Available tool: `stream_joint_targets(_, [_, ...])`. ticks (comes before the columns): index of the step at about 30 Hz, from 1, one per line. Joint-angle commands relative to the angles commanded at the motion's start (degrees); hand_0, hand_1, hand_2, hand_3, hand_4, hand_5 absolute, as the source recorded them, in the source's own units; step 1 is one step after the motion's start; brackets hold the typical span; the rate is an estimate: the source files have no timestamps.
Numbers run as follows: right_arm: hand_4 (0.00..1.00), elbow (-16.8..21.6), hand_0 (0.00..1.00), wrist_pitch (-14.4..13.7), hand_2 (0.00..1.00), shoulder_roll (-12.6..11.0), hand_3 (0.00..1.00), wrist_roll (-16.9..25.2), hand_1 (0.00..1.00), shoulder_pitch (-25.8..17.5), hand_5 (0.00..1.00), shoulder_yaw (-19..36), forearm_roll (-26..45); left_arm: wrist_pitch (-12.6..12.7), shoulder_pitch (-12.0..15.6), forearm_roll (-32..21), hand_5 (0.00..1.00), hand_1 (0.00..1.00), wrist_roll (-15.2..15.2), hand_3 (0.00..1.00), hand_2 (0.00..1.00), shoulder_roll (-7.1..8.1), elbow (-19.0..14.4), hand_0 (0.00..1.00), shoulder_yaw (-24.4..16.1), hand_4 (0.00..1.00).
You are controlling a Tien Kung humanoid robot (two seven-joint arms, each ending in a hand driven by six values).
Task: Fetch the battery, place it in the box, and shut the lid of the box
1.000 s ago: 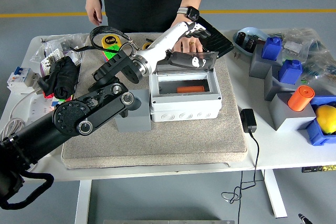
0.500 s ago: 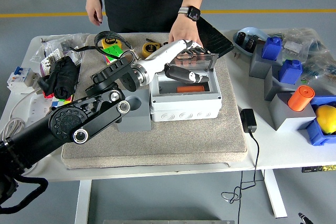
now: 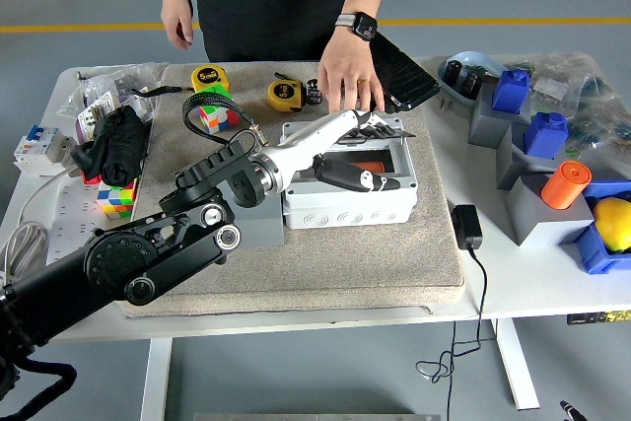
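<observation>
Surface (image 3: 493, 288): white, spanning the frame's width, standing on a grey floor crossed by a yellow line along the top. A beige mat (image 3: 394, 263) is covering the middle.

Upper left: clutter is crowding the mat's edge, including two yellow tape measures (image 3: 209, 77), two puzzle cubes (image 3: 215, 115), a black bundle (image 3: 120, 142) and plastic packets. Right side: grey blocks (image 3: 537, 209), blue holders (image 3: 545, 132), an orange cylinder (image 3: 563, 184) and a yellow ball (image 3: 613, 222) are filling the edge. A black adapter (image 3: 465, 226) is lying just right of the mat, its cable dropping over the near edge.

Open room: the mat's near strip and lower right part are lying bare.

Box (image 3: 345, 199): pale grey, sitting at centre on the mat, a grey block (image 3: 258, 224) just to its left. The lid (image 3: 380, 135) is tilted up from the back edge, leaving the opening uncovered. Battery (image 3: 367, 167): orange, lying inside the box, partly showing.

Left hand (image 3: 360, 145): at the end of a white forearm coming in from the lower left, resting over the box's opening and lid; fingers (image 3: 365, 179) are extending loosely, gripping nothing.

Person: standing at the far side, one hand (image 3: 347, 76) pressing down behind the box, beside a black slab (image 3: 406, 66); the other hand (image 3: 177, 22) is hanging at upper left.
</observation>
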Motion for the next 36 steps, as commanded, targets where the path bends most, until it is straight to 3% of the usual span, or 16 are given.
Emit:
stream_joint_targets(14, [0.882,0.03,0.664,0.02,0.644,0.04,0.537,0.27,0.640,-0.16,0.416,-0.02,-0.15,-0.07,0.48,-1.60,0.421,0.721,-0.11,0.721,0.730,0.14,-1.07,0.737,-0.71,0.977])
stream_joint_targets(19, [0.882,-0.01,0.664,0.09,0.644,0.05,0.537,0.27,0.640,-0.11,0.416,0.04,0.02,3.11,1.79,-6.99,0.421,0.721,-4.46,0.721,0.730,0.58,-1.92,0.737,-3.55,0.977])
stream_joint_targets(20, [0.883,-0.02,0.662,0.11,0.644,0.06,0.537,0.29,0.640,-0.10,0.416,0.05,0.08,3.93,2.35,-9.36,0.408,0.694,-6.12,0.675,0.693,0.79,-2.21,0.692,-4.57,0.970])
stream_joint_targets(25, [0.883,-0.23,0.662,0.25,0.644,0.20,0.537,0.36,0.640,-0.30,0.416,-0.57,0.94,7.36,6.25,-19.82,0.408,0.694,-12.73,0.675,0.693,2.06,-3.81,0.692,-10.65,0.970])
stream_joint_targets(26, [0.884,-0.23,0.665,0.26,0.645,0.22,0.538,0.42,0.640,-0.35,0.418,-0.58,1.08,7.58,7.03,-21.41,0.391,0.637,-13.35,0.623,0.621,2.31,-4.01,0.590,-11.86,0.959])
stream_joint_targets(27, [0.884,-0.27,0.665,0.28,0.645,0.23,0.538,0.42,0.640,-0.38,0.418,-0.61,1.22,7.62,8.37,-23.34,0.391,0.637,-13.87,0.623,0.621,2.63,-4.17,0.590,-13.73,0.959])
stream_joint_targets(33, [0.883,-0.75,0.661,0.34,0.645,-0.14,0.537,0.06,0.640,-0.03,0.420,-1.32,1.93,5.91,15.84,-33.46,0.396,0.635,-13.29,0.621,0.616,4.30,-3.56,0.610,-26.94,0.964])
stream_joint_targets(36, [0.883,-1.10,0.661,0.65,0.645,-0.12,0.537,-0.05,0.640,0.00,0.420,-2.08,3.06,4.28,17.10,-35.60,0.396,0.635,-12.46,0.621,0.616,5.69,-2.86,0.610,-31.36,0.964])
